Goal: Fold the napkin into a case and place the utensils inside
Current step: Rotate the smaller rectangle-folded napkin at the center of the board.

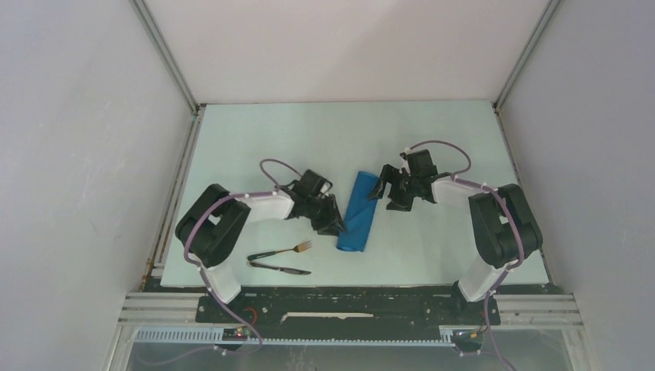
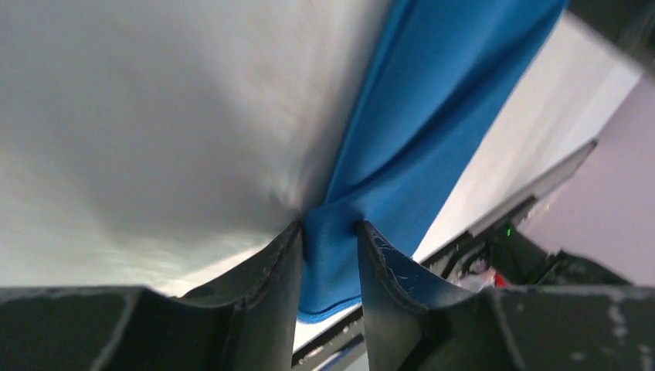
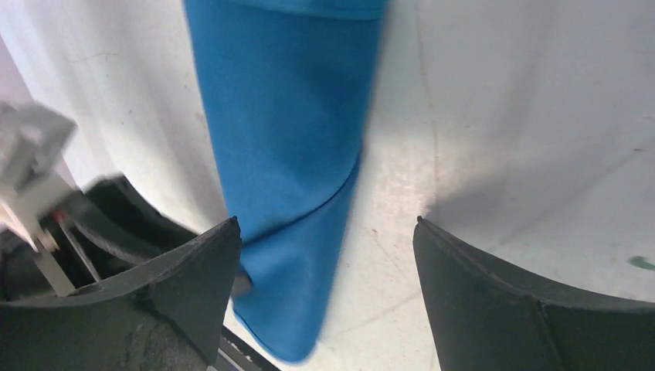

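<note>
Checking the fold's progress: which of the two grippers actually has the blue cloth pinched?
The left gripper: the napkin is bunched between its fingers. The right gripper stands wide open over the cloth, gripping nothing.

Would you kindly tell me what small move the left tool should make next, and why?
Probably lift the pinched edge slightly with the left tool: a bunch of the folded napkin sits squeezed between its fingers, the right tool stands open over the far end, and the fork and knife lie outside it on the table.
</note>
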{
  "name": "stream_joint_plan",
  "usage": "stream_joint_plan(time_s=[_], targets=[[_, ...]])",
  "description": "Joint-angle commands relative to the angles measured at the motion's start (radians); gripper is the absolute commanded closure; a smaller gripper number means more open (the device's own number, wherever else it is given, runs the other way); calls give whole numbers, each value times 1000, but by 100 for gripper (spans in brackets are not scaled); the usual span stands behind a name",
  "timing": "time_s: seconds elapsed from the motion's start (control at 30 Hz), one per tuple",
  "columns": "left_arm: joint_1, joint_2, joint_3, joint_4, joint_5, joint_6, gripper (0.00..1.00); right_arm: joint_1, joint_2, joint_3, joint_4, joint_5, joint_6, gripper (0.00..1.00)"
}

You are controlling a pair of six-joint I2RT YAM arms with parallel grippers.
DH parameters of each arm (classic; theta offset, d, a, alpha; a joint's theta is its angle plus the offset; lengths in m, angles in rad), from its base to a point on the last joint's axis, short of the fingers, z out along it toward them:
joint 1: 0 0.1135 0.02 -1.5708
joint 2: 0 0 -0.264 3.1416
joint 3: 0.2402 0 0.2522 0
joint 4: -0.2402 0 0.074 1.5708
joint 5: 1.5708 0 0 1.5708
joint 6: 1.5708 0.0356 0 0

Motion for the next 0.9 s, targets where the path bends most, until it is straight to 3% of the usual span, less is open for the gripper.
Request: stream_joint_plan(time_s=[0.0, 0.13, 0.27, 0.33, 0.47, 0.6, 0.87], targets=[[-139, -68, -59, 178, 25, -164, 58, -36, -47, -17, -98, 5, -107, 11], [-126, -106, -66, 164, -1, -148, 37, -37, -104, -30, -156, 39, -153, 11], [-80, -56, -39, 178, -15, -128, 32, -37, -118, -37, -163, -14, -177, 10], [-79, -13, -13, 200, -11, -128, 33, -34, -100, -38, -142, -81, -182, 11], [-105, 61, 19, 276, 24, -175, 48, -11, -61, -44, -114, -142, -158, 20], [-155, 92, 50, 278, -2, -202, 53, -14, -97, -118, -67, -157, -110, 23], [-289, 192, 161, 300, 5, -276, 57, -90, -398, -228, -338, 207, -59, 20]])
